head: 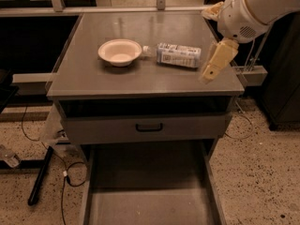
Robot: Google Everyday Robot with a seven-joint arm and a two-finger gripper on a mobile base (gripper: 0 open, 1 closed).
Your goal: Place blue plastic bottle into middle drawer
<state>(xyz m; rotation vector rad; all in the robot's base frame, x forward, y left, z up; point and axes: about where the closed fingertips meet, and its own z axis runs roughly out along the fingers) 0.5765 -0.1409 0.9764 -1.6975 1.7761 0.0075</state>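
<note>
On the worktop, the bottle lies right of the bowl. The gripper is right of the bottle. The drawer is bottom middle.

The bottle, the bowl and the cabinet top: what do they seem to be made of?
The blue plastic bottle looks like clear plastic, with a printed label. The bowl seems matte cream paper or foam; I cannot tell which. The cabinet top looks like brushed grey metal, showing soft reflections. The gripper, cream and plastic-looking, hangs beside the bottle, not touching it.
</note>
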